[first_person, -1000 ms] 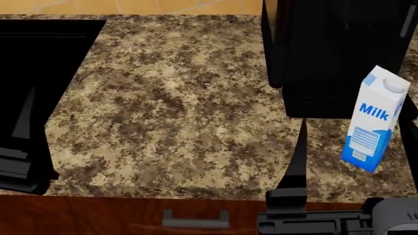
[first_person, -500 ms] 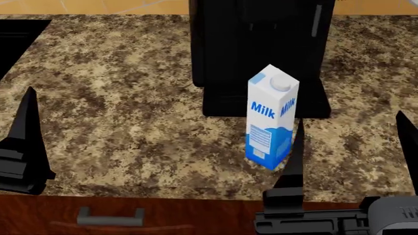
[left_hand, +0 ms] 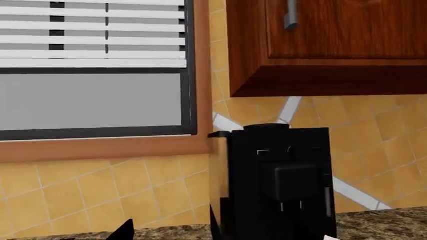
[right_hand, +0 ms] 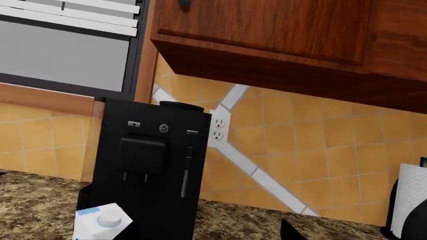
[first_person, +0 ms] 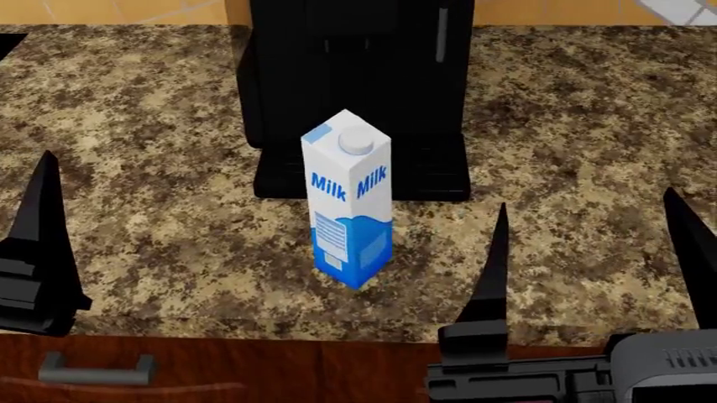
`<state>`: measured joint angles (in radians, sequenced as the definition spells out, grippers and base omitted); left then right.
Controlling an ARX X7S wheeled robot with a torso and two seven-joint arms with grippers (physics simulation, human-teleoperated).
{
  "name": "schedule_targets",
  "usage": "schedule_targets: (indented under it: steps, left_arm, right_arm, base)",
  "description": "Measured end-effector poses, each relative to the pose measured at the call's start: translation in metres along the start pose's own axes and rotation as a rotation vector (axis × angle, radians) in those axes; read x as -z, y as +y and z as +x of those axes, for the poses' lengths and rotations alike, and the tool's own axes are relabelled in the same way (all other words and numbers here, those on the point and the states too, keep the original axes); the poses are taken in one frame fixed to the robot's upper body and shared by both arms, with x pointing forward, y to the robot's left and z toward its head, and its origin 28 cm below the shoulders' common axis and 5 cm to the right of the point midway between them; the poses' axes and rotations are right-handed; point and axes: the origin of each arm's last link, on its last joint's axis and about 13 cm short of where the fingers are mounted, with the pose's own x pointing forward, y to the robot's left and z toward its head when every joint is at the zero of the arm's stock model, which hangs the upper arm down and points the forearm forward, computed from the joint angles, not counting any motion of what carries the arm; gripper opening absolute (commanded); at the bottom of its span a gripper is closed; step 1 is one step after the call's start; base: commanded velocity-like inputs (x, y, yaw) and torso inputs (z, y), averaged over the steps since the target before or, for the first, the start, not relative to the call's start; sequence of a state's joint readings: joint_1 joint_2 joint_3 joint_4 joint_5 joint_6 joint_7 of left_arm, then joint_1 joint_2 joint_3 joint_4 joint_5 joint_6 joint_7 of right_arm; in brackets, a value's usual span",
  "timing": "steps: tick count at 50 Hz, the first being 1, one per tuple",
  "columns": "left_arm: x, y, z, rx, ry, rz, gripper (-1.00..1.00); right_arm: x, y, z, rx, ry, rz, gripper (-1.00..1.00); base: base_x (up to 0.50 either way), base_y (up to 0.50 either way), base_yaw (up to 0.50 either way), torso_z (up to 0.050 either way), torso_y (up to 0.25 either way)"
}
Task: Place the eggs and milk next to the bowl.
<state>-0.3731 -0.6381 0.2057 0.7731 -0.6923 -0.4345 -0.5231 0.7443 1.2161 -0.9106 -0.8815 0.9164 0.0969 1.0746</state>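
The milk (first_person: 348, 201), a white carton with a blue band, stands upright on the speckled counter (first_person: 168, 168), just in front of a black machine. Its capped top (right_hand: 100, 222) shows in the right wrist view. My right gripper (first_person: 588, 260) hangs open over the counter's front edge, to the right of the carton and apart from it, with nothing between its fingers. My left gripper (left_hand: 212, 234) is open too. Only one of its fingers (first_person: 43, 220) shows in the head view, far left of the milk. The eggs and the bowl are out of view.
A tall black coffee machine (first_person: 358, 84) stands against the tiled wall, right behind the carton. A paper towel roll (right_hand: 408, 200) sits on the counter further right. A wooden wall cabinet (right_hand: 280, 35) hangs above. A drawer handle (first_person: 96, 366) lies below the counter edge.
The head view has swung to the right: the milk and black machine slid from the right edge to the middle, and the dark area at left left the frame. Both grippers keep their pose.
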Motion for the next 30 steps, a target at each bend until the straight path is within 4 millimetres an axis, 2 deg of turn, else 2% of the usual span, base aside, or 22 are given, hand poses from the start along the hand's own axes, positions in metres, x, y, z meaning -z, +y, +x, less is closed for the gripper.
schedule_targets:
  steps: [11, 30]
  left_arm:
    - [0.0006, 0.0014, -0.0005, -0.006, 0.001, 0.0, 1.0]
    - [0.0003, 0.0022, -0.001, -0.01, -0.001, -0.001, 1.0]
  right_arm:
    - [0.0004, 0.0013, 0.0011, -0.002, 0.005, 0.0, 1.0]
    - [0.0001, 0.0019, 0.0018, -0.001, 0.01, -0.002, 1.0]
  base:
    - [0.03, 0.0, 0.0, 0.0, 0.0]
    - [0.35, -0.02, 0.0, 0.0, 0.0]
